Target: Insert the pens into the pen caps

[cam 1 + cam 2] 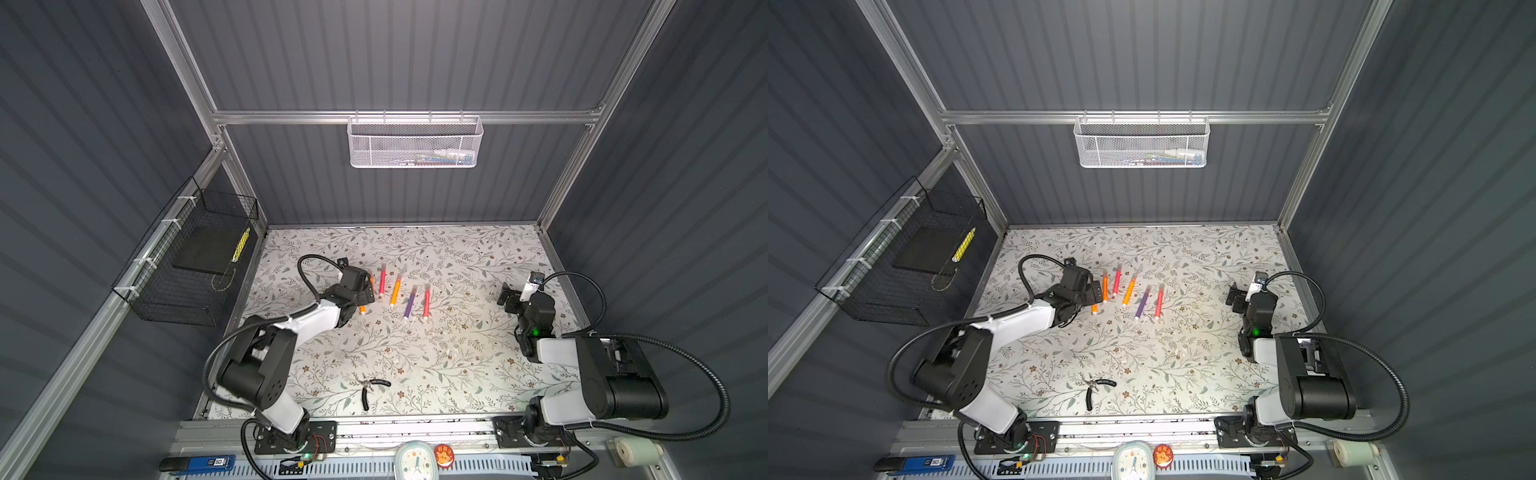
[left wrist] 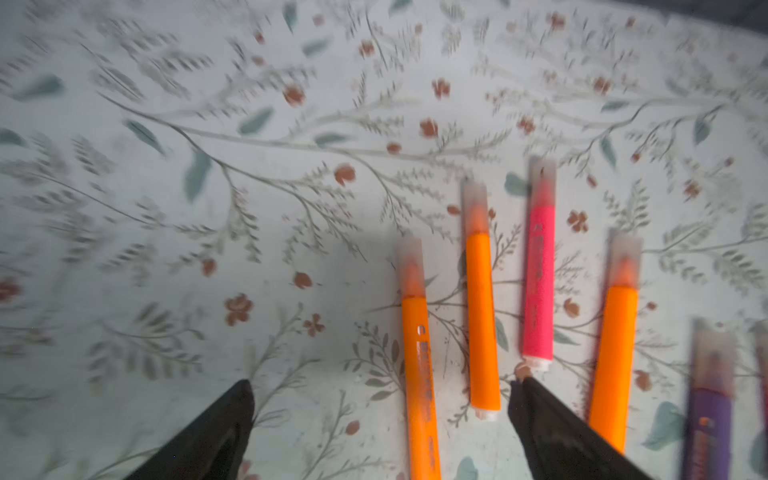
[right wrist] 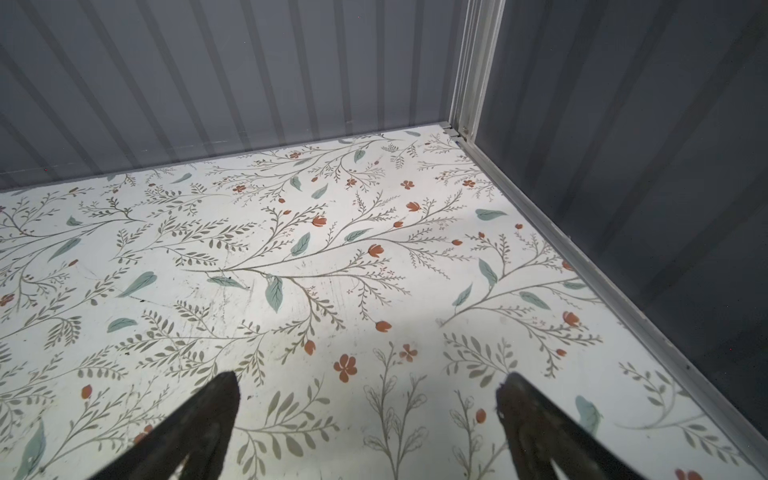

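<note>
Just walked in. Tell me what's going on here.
This is a pen-capping job on a floral mat. The left gripper hangs open and empty over a row of pens; those in its wrist view already wear translucent caps. The right gripper is open too, over bare mat at the right side, holding nothing. Black-handled pliers lie untouched near the front edge.

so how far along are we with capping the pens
Mostly done: the pens in the row wear translucent caps, clear on five in the left wrist view. Nothing in hand: left gripper and right gripper are open and empty. Left: a sixth pen, too blurred to judge.
</note>
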`<action>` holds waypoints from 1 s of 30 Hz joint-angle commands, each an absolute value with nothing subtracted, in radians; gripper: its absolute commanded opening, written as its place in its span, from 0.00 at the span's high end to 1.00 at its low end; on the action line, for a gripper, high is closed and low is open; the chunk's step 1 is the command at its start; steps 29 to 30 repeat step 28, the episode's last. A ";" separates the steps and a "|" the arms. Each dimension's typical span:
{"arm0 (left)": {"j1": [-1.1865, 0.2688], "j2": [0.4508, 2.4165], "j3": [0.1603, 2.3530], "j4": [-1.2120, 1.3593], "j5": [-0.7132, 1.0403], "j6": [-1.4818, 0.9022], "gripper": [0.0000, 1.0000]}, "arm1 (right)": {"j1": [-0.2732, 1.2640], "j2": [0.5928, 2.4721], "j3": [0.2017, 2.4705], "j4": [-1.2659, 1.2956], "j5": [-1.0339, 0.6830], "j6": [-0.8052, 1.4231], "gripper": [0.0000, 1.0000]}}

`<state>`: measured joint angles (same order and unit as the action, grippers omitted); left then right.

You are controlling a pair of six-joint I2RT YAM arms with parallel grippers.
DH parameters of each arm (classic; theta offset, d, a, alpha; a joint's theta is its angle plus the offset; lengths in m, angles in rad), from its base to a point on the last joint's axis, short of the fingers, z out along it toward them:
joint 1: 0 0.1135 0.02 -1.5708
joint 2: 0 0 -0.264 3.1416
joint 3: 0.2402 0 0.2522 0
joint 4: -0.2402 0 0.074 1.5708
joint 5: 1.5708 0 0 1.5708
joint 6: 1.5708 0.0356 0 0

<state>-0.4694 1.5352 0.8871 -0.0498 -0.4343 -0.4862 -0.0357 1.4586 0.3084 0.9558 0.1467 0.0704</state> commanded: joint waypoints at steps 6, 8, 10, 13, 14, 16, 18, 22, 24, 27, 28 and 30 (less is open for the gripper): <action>-0.379 1.360 0.504 0.496 -0.921 -0.069 0.01 | -0.036 1.456 0.311 0.996 0.130 0.071 0.01; -0.353 1.395 0.428 0.618 -0.875 -0.050 0.01 | -0.036 1.457 0.311 0.996 0.130 0.071 0.01; -0.293 1.454 0.369 0.788 -0.805 -0.050 0.01 | -0.035 1.456 0.311 0.997 0.130 0.072 0.01; -0.239 1.478 0.301 0.982 -0.724 -0.053 0.01 | -0.036 1.456 0.311 0.996 0.129 0.072 0.01; -0.219 1.502 0.276 1.071 -0.664 -0.030 0.01 | -0.036 1.456 0.311 0.997 0.131 0.072 0.01; -0.172 1.643 0.284 1.219 -0.594 -0.015 0.01 | -0.036 1.456 0.311 0.995 0.130 0.072 0.01; -0.151 1.712 0.327 1.188 -0.413 0.021 0.01 | -0.037 1.456 0.312 0.995 0.130 0.072 0.01; -0.099 1.707 0.394 1.047 -0.405 -0.043 0.01 | -0.036 1.457 0.314 0.993 0.129 0.072 0.01; -0.092 1.707 0.407 1.019 -0.399 -0.052 0.01 | -0.037 1.461 0.319 0.987 0.129 0.072 0.01; -0.092 1.718 0.447 0.962 -0.408 -0.049 0.01 | -0.037 1.460 0.320 0.985 0.127 0.071 0.01; -0.093 1.716 0.446 0.965 -0.414 -0.045 0.01 | -0.037 1.458 0.315 0.989 0.128 0.071 0.01; -0.093 1.716 0.446 0.965 -0.414 -0.045 0.01 | -0.037 1.458 0.315 0.989 0.128 0.071 0.01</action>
